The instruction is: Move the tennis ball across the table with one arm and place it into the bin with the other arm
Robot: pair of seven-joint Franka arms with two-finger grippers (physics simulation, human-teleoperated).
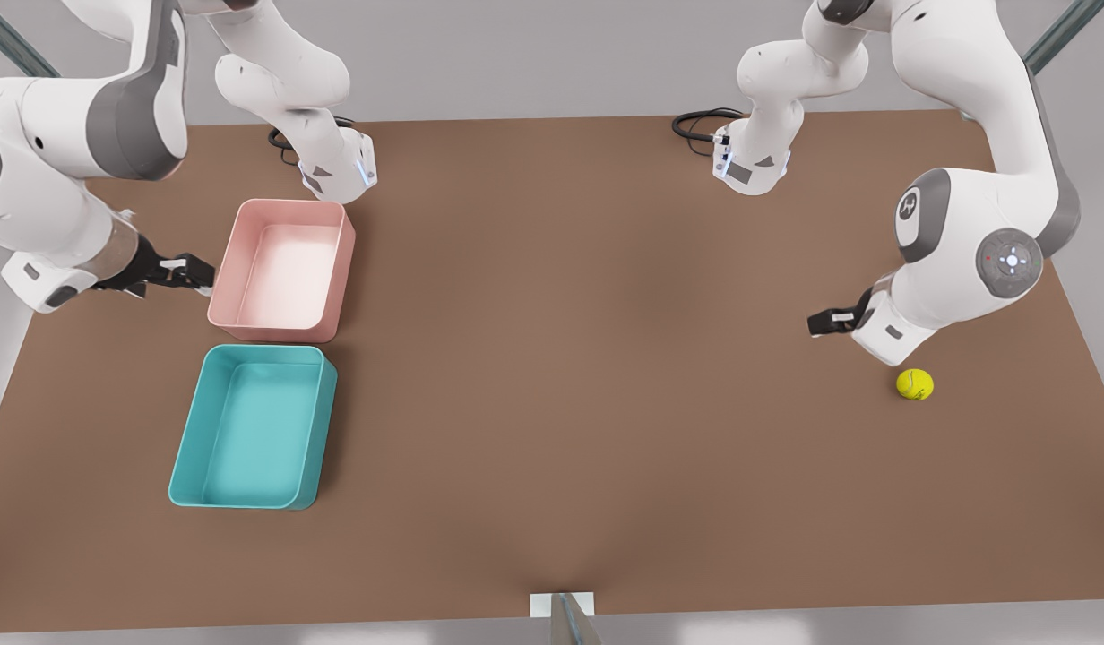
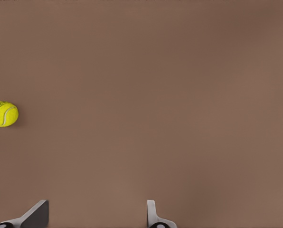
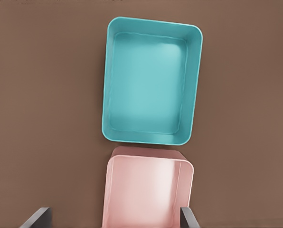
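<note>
The tennis ball (image 1: 915, 384) (image 2: 3, 114) lies on the brown table near the front view's right side. My left gripper (image 1: 825, 322) (image 2: 94, 219) hovers just behind and left of it there, open and holding nothing. The teal bin (image 1: 323, 421) (image 3: 106, 85) stands empty at the front view's left. My right gripper (image 1: 189, 271) (image 3: 113, 219) hangs open beside the pink tub's left wall, behind the bin, also holding nothing.
A pink tub (image 1: 346, 251) (image 3: 146, 159) of like shape stands empty right behind the teal bin. The two arm bases (image 1: 337, 170) (image 1: 754, 161) sit at the table's far edge. Bare brown tabletop (image 1: 588, 358) stretches between the bins and the ball.
</note>
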